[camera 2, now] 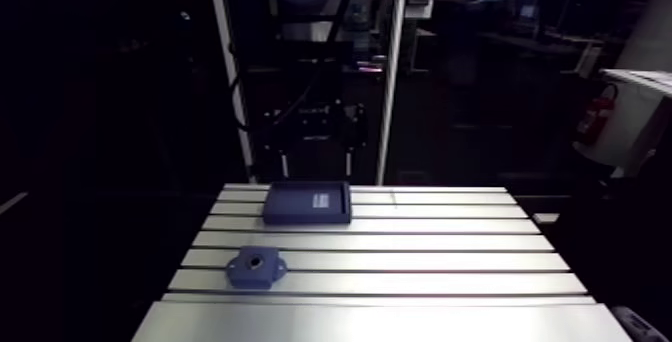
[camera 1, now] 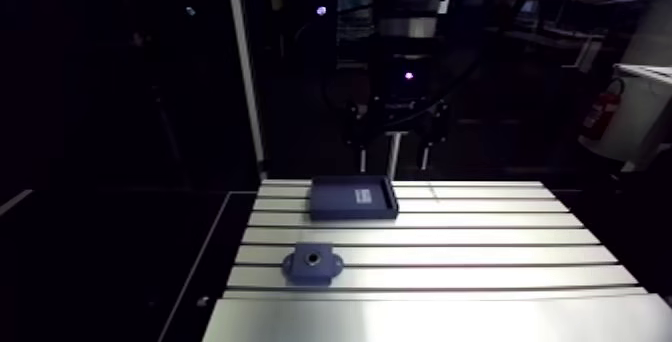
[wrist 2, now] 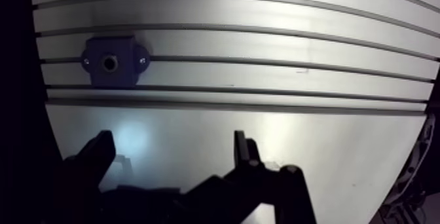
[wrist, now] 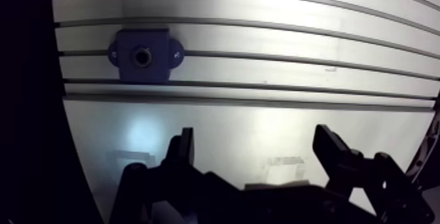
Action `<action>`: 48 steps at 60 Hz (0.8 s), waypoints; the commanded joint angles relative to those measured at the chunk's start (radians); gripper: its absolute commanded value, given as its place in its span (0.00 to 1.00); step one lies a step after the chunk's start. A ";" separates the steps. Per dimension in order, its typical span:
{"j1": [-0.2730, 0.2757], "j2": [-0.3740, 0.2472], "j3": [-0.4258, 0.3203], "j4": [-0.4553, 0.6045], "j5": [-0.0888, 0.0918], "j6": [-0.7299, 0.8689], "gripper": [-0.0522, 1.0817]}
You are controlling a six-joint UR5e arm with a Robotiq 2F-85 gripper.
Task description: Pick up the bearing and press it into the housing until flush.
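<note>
And there's the slotted table (camera 1: 480, 256), brightly lit against the dark, with two blue pieces on it. Low in the arm view, a little left of centre, lies the housing (camera 1: 311, 263). It's a squarish blue block with a rounded ear on each side and a round bore in the middle, facing up. It sits flat, right across one of the table's slots.

Higher in the frame and slightly to the right, near the table's far edge, is a flat dark-blue tray (camera 1: 352, 198) with a paler rectangle on its top. Tray and housing are well apart, with slotted table between them. What the tray carries cannot be made out, and the bearing cannot be picked out in either view.

Down to the wrist view now. The gripper (wrist: 254, 141) hangs above the smooth, unslotted strip of the table. Its fingers (wrist: 183, 154) are spread wide, holding nothing, with only bare metal showing through the gap.

The housing lies ahead of the gripper and off to one side, out past the finger on that side and well clear of both. A small screw shows in each ear, and the bore reads dark. A soft patch of glare lies on the metal just ahead of that same finger.
</note>
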 commanded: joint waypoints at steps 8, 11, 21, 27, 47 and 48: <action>-0.168 -0.090 -0.181 0.233 0.011 -0.065 0.06; -0.163 -0.093 -0.202 0.236 0.011 -0.065 0.06; -0.152 -0.131 -0.224 0.235 0.018 -0.068 0.06; -0.147 -0.132 -0.220 0.242 0.036 -0.069 0.06; -0.148 -0.102 -0.215 0.244 0.034 -0.071 0.06; -0.148 -0.102 -0.215 0.244 0.034 -0.071 0.06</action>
